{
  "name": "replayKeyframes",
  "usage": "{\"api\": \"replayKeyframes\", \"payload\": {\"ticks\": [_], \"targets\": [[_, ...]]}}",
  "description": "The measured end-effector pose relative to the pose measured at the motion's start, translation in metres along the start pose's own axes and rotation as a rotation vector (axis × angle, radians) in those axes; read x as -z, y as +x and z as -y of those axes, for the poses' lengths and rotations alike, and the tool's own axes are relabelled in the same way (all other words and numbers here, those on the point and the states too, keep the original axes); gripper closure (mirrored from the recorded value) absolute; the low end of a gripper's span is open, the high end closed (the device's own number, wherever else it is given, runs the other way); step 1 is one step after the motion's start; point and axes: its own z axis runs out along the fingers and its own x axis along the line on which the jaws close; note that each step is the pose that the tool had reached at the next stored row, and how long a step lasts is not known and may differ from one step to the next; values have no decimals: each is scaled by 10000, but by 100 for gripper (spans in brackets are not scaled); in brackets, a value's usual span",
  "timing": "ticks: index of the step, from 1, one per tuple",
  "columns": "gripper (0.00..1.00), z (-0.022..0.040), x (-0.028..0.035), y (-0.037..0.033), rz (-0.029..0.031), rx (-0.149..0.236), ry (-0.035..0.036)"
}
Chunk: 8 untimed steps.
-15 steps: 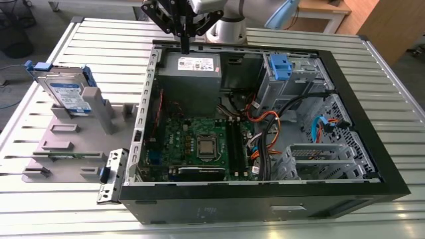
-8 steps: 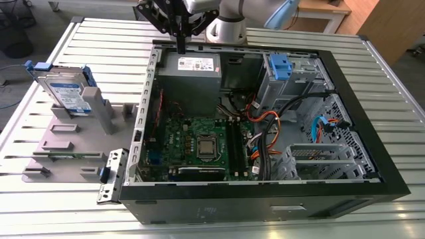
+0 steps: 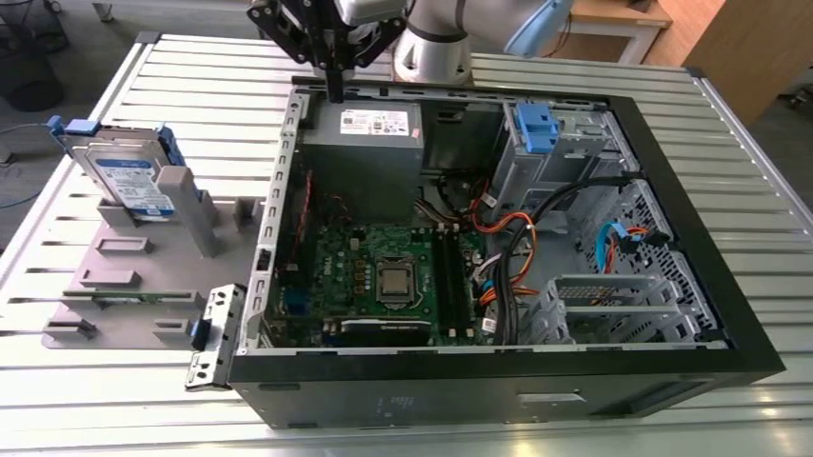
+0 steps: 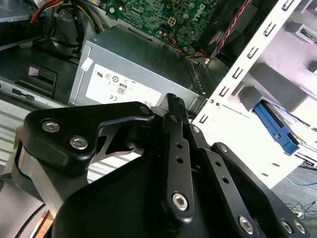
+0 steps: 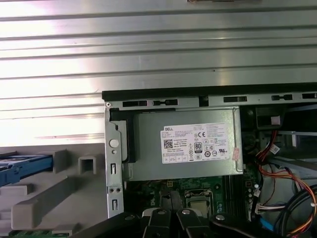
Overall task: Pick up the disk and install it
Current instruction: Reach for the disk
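Gripper [image 3: 337, 92] over power supply [image 3: 362, 143], disk [image 3: 129, 181] (beyond case wall [image 3: 284, 190])

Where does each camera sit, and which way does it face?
Exterior view: off the arm, high, looking down on the open case and the disk; arm and gripper show.
First wrist view: on the wrist, facing the power supply; gripper shows.
Second wrist view: on the wrist, looking along the gripper.
All share the power supply.
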Motion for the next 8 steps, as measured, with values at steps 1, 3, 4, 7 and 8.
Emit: {"api": "replayKeyframes", "payload": {"ticks": [1, 3, 4, 7, 8], "targets": [[89, 1, 1, 13, -1, -1, 1], [89, 3, 2, 45, -1, 0, 1], [89, 4, 2, 60, -1, -1, 1], [89, 8, 4, 111, -1, -1, 1], [89, 9, 4, 127, -1, -1, 1]]}}
